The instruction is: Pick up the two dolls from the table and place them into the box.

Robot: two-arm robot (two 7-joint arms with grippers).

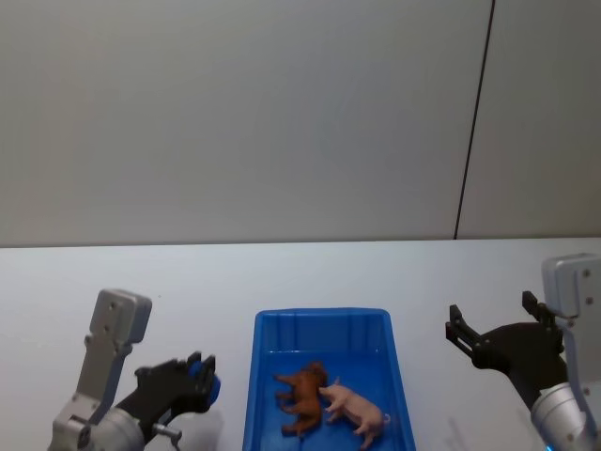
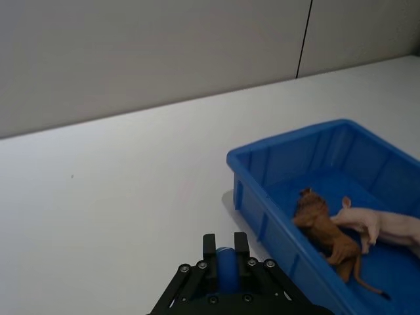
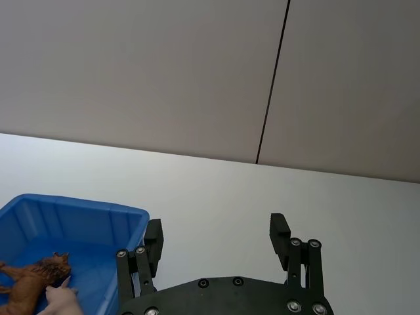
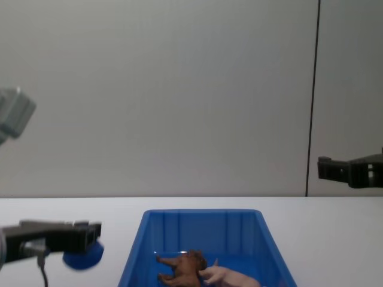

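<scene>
Already both dolls lie inside the box (image 1: 255, 376), side by side on its floor — the brown doll (image 1: 302, 396) nearer the robot's left, the pink doll (image 1: 357, 410) nearer its right, the pig's snout touching the lion's flank. From the chest view the brown doll (image 4: 182, 268) and pink doll (image 4: 230, 277) sit low between the sloped blue walls (image 4: 203, 230), toward the near end of the box. The box rests on the white bench (image 1: 188, 272), roughly midway between the two arms.

The left pincer (image 1: 200, 381) hangs just left of the box, off the bench surface, its fingers clamped on a small blue ball (image 1: 208, 387); the left wrist view shows the ball (image 2: 224, 272) wedged between the two black fingertips (image 2: 209, 244). In the chest view the ball (image 4: 82, 256) sits under the left pincer (image 4: 90, 236).

The right pincer (image 1: 490, 322) is held well to the right of the box, raised above the bench, with its fingers spread apart — nothing between them. In the right wrist view its fingers (image 3: 279, 230) frame bare bench, with the box's corner (image 3: 134, 220) just beside.
</scene>
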